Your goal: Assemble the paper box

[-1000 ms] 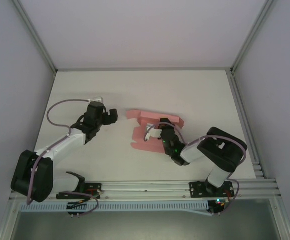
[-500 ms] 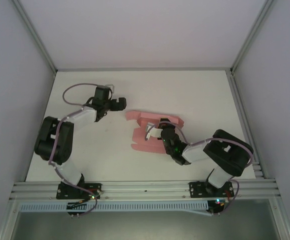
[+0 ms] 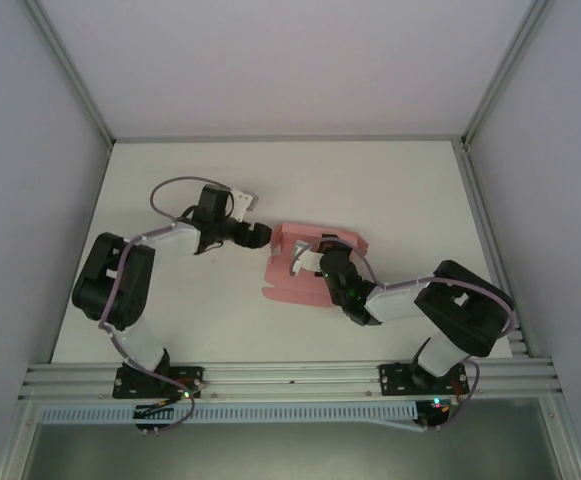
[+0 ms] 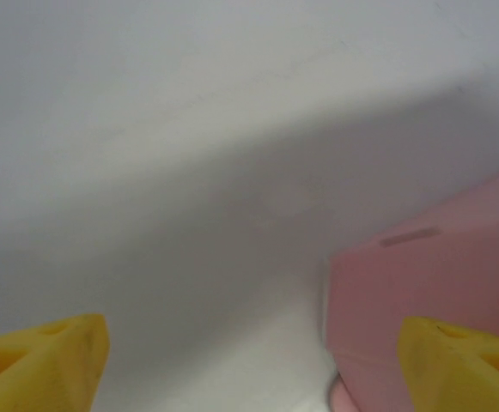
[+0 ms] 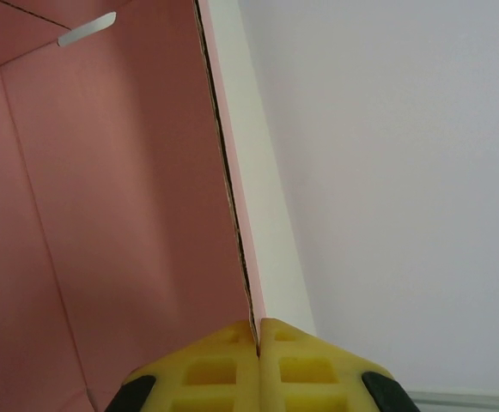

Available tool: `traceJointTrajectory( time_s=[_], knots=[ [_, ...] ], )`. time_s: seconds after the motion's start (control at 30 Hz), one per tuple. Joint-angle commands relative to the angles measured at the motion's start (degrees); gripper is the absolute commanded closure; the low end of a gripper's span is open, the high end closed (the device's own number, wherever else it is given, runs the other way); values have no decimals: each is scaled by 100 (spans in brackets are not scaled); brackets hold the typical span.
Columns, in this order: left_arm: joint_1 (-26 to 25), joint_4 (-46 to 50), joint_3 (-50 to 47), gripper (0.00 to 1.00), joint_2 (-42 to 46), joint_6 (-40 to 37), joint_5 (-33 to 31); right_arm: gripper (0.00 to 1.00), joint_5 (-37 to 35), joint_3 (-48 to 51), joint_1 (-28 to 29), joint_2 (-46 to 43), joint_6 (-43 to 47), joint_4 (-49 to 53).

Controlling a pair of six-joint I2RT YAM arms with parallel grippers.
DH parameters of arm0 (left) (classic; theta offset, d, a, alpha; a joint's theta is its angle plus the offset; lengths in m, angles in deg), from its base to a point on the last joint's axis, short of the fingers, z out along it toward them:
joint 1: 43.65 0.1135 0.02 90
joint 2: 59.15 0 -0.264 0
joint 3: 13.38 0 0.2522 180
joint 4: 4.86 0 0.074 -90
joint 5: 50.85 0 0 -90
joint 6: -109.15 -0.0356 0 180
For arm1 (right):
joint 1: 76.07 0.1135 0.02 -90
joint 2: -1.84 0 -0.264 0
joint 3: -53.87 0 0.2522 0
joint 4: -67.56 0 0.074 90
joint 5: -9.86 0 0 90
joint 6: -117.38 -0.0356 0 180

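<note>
Step in hand: one wall of the paper box (image 3: 284, 282) is held up while the other arm comes in to fold.

Right gripper (image 5: 258, 343): clenched on the edge of a raised wall. The card edge runs into the seam between its pads, with the pink inner face on one side and bare white surface on the other.

Left gripper (image 4: 251, 348): released, jaws wide, nothing between them. A pink box corner sits just ahead of one finger (image 4: 459, 360); contact unclear.

The box looks half-formed, with its lower part flat.

Next move, as I judge it: the left gripper takes or presses that near corner inward. The card is thin, so it needs a light, square push or it creases.

Tabletop (image 3: 400, 190): plain matte white. Pale grey panels (image 3: 20, 200) enclose it, with a metal rail (image 3: 290, 375) by the arm bases.
</note>
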Motion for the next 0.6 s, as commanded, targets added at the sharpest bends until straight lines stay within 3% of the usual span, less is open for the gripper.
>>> traceJointTrajectory(
  time_s=[0.0,0.23,0.57],
  knots=[
    [-214,-176,-173,18,333,-264,356,100,156,-2,-32,1,-289,622],
    [-595,-237,-264,24,425,-412,356,100,139,12,-25,20,-346,685],
    [-636,-927,-546,33,119,-168,-36,100,168,33,-30,1,-390,822]
  ],
)
